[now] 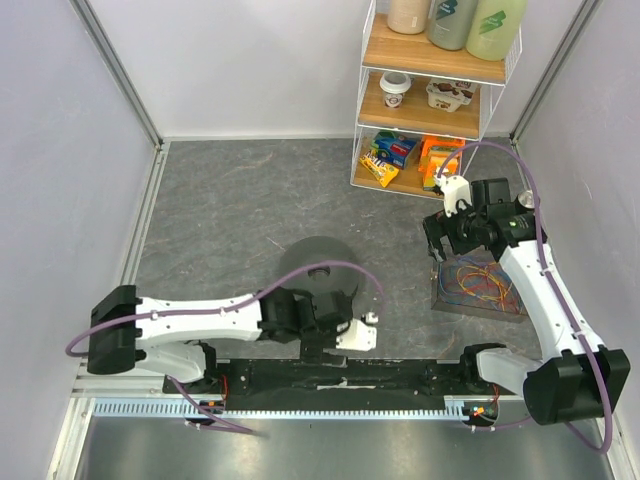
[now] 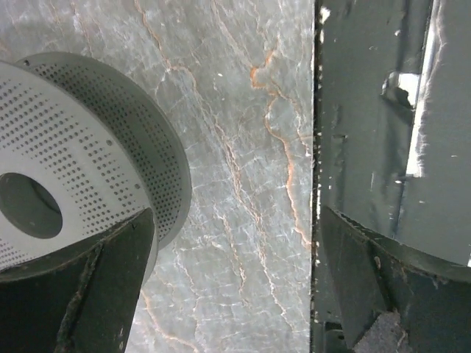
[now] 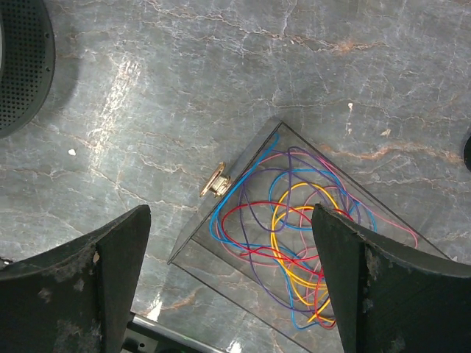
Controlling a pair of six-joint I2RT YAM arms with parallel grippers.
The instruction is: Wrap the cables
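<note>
The cables [image 3: 294,235] are thin red, yellow, blue, purple and pink wires lying tangled in a clear box [image 3: 213,235] with a brass latch [image 3: 215,180]. In the top view the cables [image 1: 482,283] lie at the right. My right gripper [image 3: 235,287] is open and empty, hovering above the box's latch end; it also shows in the top view [image 1: 445,243]. The dark grey spool [image 1: 318,265] lies flat mid-table. My left gripper [image 2: 235,294] is open and empty beside the spool [image 2: 81,147], with one finger [image 2: 96,294] overlapping its perforated flange.
A white wire shelf [image 1: 430,90] with snacks, cups and bottles stands at the back right. The black base rail [image 2: 368,110] lies close to my left gripper's other finger. Grey walls close in the left, back and right sides.
</note>
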